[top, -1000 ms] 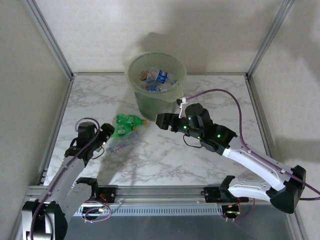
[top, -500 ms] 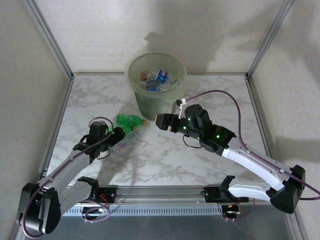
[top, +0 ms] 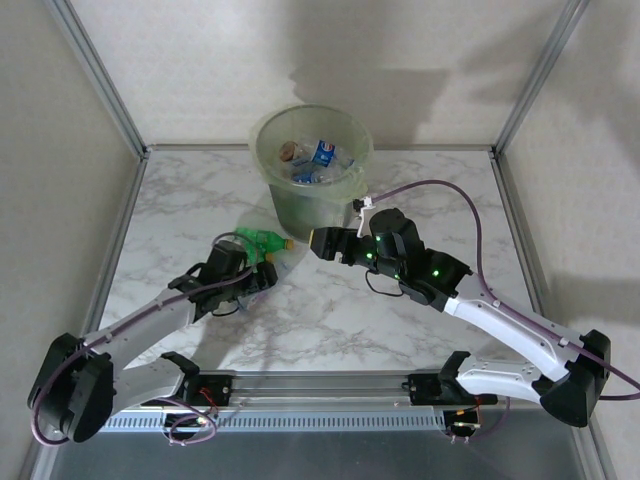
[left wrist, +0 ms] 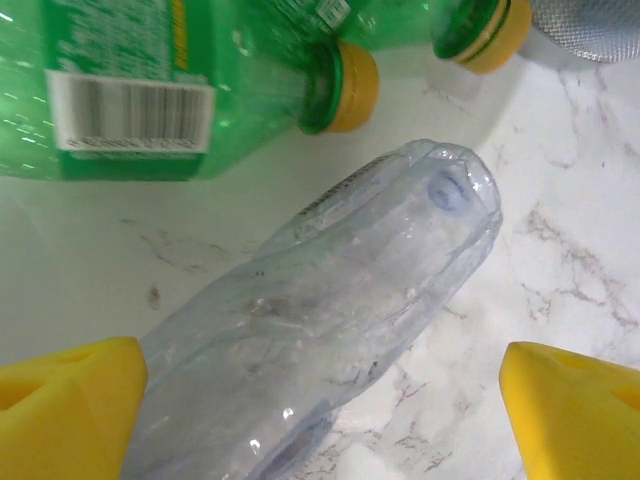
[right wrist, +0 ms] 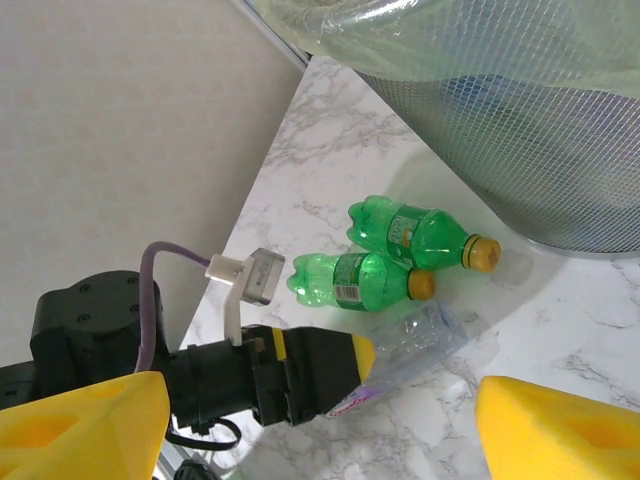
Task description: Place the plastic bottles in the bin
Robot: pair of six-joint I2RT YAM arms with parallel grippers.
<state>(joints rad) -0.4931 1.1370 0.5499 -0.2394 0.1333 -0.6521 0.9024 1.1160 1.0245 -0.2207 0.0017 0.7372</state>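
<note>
Straddling the clear bottle point(left wrist: 330, 320), the left gripper point(left wrist: 320, 420) stands wide. One yellow pad point(left wrist: 60, 400) sits just beside the bottle's flank and the other is well apart from it, so nothing is gripped yet. The bottle lies on its side on the table point(top: 200, 190), its body crossing the gap between the pads, which is judged the reason for so broad an opening. Its wall looks thin and dented, so it would likely give under pressure. Two green bottles point(right wrist: 415, 235) lie just beyond it, caps toward the bin point(top: 300, 205); they are near enough that a careless closing could nudge them. The bin stands at the far side of the table, with several bottles point(top: 320, 155) already inside. The right gripper point(top: 320, 242) hangs beside the bin's base, jaws wide and empty, apparently kept out of the left arm's way. Step in hand, as judged: closing on the clear bottle. Three bottles remain on the table.
</note>
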